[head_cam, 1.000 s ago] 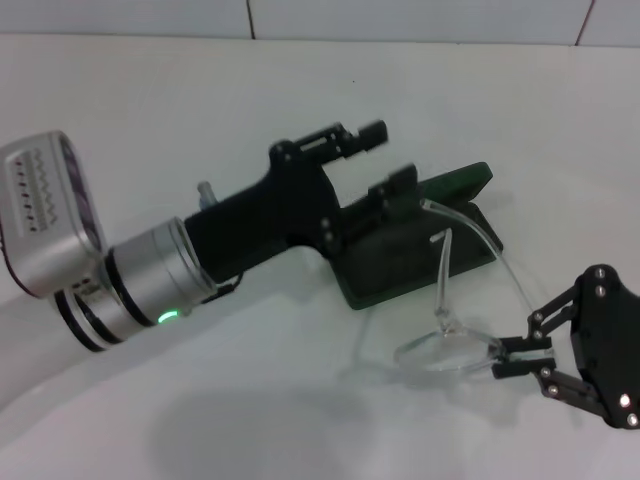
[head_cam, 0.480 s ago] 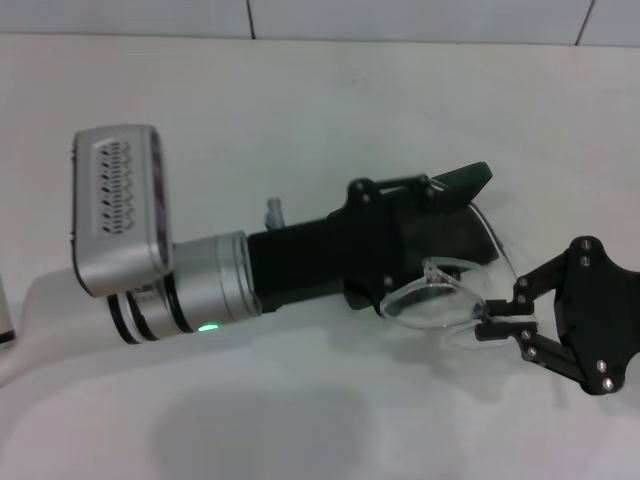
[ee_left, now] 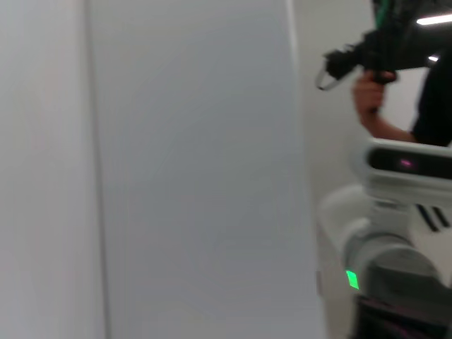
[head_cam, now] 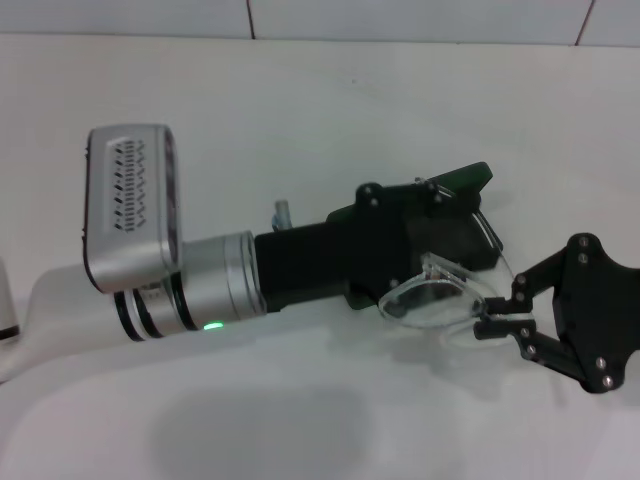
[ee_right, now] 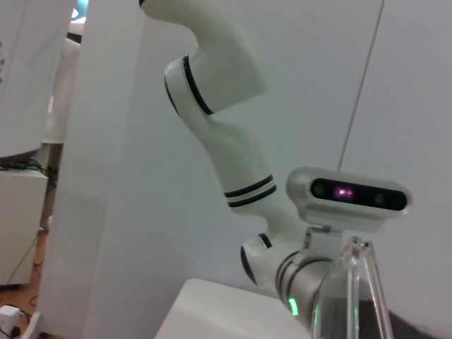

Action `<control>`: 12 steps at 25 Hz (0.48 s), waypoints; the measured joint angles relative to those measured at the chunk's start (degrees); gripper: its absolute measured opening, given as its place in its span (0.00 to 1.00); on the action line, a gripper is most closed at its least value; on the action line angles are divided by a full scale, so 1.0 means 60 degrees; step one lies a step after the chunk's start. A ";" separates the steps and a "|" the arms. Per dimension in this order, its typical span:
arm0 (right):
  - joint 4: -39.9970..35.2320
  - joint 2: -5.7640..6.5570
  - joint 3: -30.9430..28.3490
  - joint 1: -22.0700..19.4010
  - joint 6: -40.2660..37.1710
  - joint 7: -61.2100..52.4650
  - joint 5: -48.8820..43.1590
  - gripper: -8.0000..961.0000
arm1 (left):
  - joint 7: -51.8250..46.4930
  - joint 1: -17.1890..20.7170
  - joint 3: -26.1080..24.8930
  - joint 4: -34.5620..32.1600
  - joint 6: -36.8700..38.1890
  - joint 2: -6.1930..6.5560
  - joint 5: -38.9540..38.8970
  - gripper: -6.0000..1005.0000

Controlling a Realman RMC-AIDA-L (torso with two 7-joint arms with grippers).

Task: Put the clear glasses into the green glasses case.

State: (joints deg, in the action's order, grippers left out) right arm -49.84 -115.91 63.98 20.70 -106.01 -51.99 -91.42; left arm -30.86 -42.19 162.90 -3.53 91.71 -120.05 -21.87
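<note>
**Clear glasses held at the open green case**

Seen from the head camera on a white bench [head_cam: 300, 110]: the green glasses case [head_cam: 462, 182], lid raised, mostly hidden under the left hand [head_cam: 440, 215]. Only the upright green lid edge and a strip of the dark base beside it showed past the black body of that hand. Reached in from the left, with a silver wrist, a lit green lamp and a grey camera block [head_cam: 130, 205] above it. Over the case, covering its opening in this view. Its fingers were part open. Could not tell whether touching the case.

Right hand [head_cam: 492, 325] came in from the lower right, black linkages folded, fingertips pinched shut on the clear glasses [head_cam: 432, 300] at the end of the lens nearest it. Glasses held just in front of the case, lens tilted, overlapping the near edge of the left hand in this view. One clear arm [head_cam: 492, 232] ran up along the far right side of the case. Could not tell whether the frame touched the case or the bench.

In the right wrist view: a clear piece of the glasses [ee_right: 351, 293] standing close before the lens, with the white left arm [ee_right: 212, 106] and its camera block behind. Left wrist view: pale panels, the white right arm with its camera block at the lower right, plus a person's hand [ee_left: 367, 92] far off.
</note>
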 joint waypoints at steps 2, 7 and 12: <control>0.0020 0.0016 0.0023 -0.0034 -0.0103 0.0024 -0.0031 0.08 | -0.0006 0.0076 -0.0001 0.0013 0.0000 0.0007 -0.0371 0.51; 0.0039 0.0039 0.0100 -0.0248 -0.0359 0.0484 -0.0032 0.08 | -0.0105 0.0315 -0.0005 0.0022 -0.0031 0.0010 -0.1359 0.51; 0.0242 0.0008 0.0018 -0.0555 -0.0626 0.1839 0.0416 0.08 | -0.0936 0.0396 -0.0007 0.0371 -0.0257 0.0048 -0.2121 0.51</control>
State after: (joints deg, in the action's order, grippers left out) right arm -48.39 -115.86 64.09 17.37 -109.76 -40.95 -88.92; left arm -36.47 -39.81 162.86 -1.30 90.17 -119.77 -34.59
